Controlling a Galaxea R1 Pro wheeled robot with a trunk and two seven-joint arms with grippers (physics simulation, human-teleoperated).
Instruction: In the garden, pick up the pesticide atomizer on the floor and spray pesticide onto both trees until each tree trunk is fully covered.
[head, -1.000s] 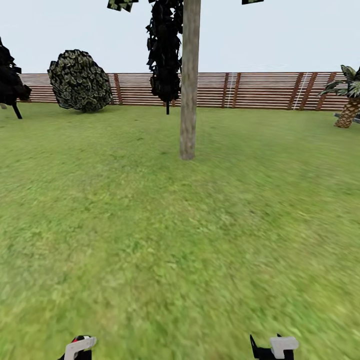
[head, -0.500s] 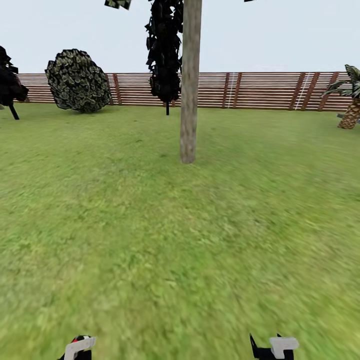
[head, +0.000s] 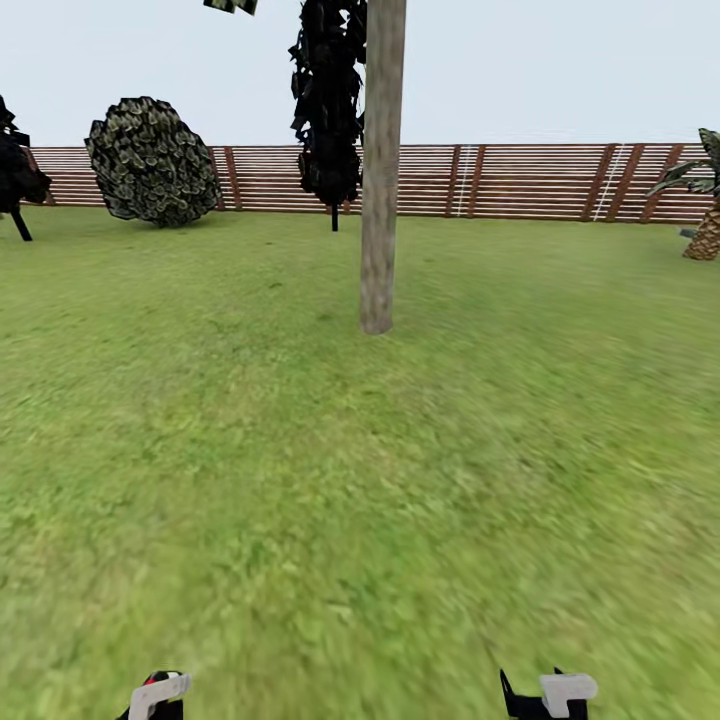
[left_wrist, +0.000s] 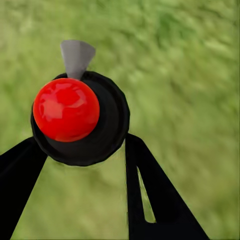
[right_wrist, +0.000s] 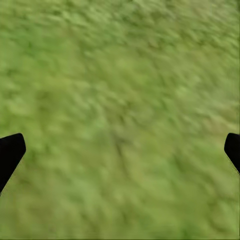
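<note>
My left gripper (left_wrist: 80, 150) is shut on the pesticide atomizer (left_wrist: 67, 107), a dark round bottle with a red top and a grey nozzle, held over grass. In the head view the left gripper (head: 158, 695) sits at the bottom edge with a speck of red beside it. At the lower right, my right gripper (head: 555, 695) is open; its two black fingertips (right_wrist: 10, 152) stand far apart with grass between them. One tree trunk (head: 380, 180), pale grey-brown and straight, rises from the garden lawn (head: 300, 480) straight ahead, a few metres off. The floor is in view.
A brown slat fence (head: 520, 180) closes the far side. A black conifer (head: 328, 110) stands just behind and left of the trunk, a round bush (head: 150, 160) at the far left, another dark conifer (head: 15, 170) at the left edge, a palm (head: 705, 200) at the right edge.
The whole view has shifted: the trunk's base sits lower and looks slightly nearer, and the bush and palm have slid outward, so the camera has advanced. Both grippers keep their places.
</note>
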